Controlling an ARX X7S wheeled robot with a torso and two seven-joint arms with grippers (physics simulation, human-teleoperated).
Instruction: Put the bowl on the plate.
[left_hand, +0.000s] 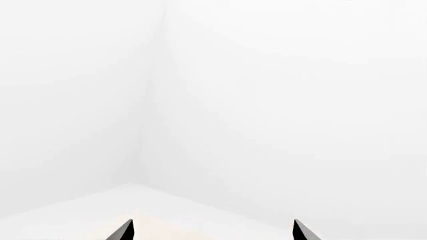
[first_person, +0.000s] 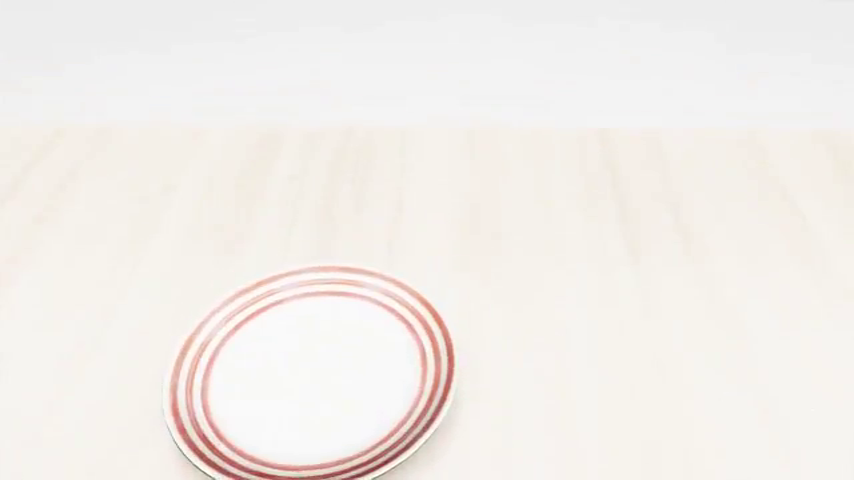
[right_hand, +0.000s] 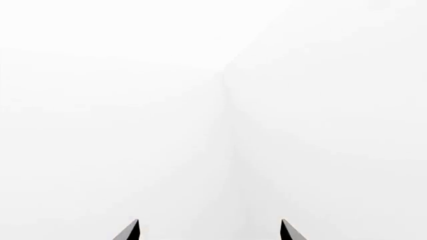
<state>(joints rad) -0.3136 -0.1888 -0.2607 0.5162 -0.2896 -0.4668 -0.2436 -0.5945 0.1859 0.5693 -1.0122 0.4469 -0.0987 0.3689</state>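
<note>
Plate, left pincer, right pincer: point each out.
plate (first_person: 315, 378): head view, plain white centre.
left pincer (left_hand: 212, 231): left wrist view, midway between its two dark tips.
right pincer (right_hand: 209, 231): right wrist view, midway between tips.

Plate (first_person: 314, 375): lower rim cut off by the bottom edge of the head view. Table (first_person: 641, 300) runs out of frame on both sides and at the bottom. Left gripper (left_hand: 212, 231): only two dark fingertips (left_hand: 123, 231) show, the rest cropped away. Right gripper (right_hand: 209, 231): same, just the tips (right_hand: 130, 231), bodies out of frame. Neither arm appears in the head view.
</note>
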